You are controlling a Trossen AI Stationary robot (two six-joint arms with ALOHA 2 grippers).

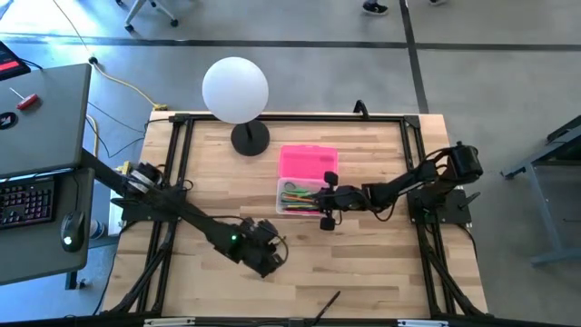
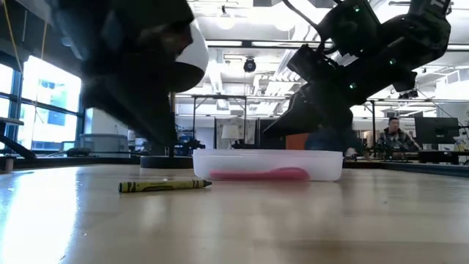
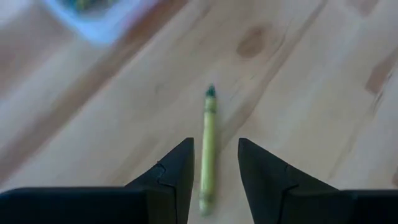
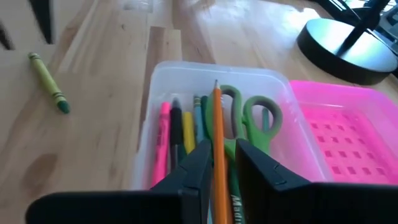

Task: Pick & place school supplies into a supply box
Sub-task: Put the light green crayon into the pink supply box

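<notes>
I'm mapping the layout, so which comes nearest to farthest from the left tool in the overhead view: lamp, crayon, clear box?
1. Crayon: lies between the left tool's tips.
2. Clear box: mid-table, toward the right arm.
3. Lamp: far edge.

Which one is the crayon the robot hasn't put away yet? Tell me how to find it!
Find the white globe lamp at the back of the wooden table, then the clear supply box in front of it. The crayon lies on bare wood apart from the box, between the open fingers of the left pincer. It is yellow-green with a dark green tip, and it lies alone.
</notes>
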